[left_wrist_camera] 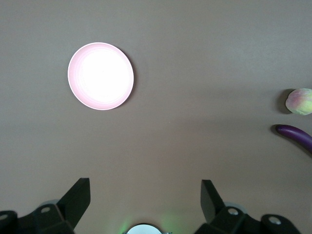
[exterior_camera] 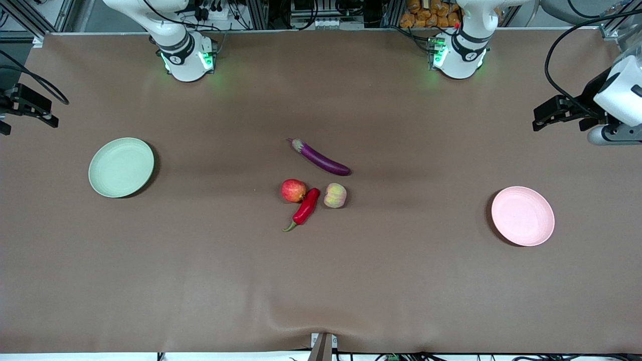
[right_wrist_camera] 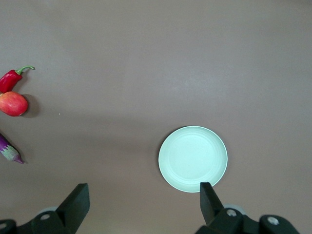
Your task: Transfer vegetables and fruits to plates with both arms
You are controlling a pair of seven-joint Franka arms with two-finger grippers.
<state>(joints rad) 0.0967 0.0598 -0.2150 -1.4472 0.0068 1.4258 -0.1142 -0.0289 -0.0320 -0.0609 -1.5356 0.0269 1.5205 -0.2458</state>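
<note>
Your left gripper (left_wrist_camera: 145,197) hangs with jaws wide and empty over bare table at its end, near the pink plate (exterior_camera: 522,216); your right gripper (right_wrist_camera: 144,197) likewise, jaws wide, empty, near the green plate (exterior_camera: 121,167). Mid-table you have: eggplant (exterior_camera: 321,157), farthest from the front camera; apple (exterior_camera: 293,190) touching the chili pepper (exterior_camera: 305,207); peach (exterior_camera: 335,195) just beside the pepper. Both plates hold nothing.
</note>
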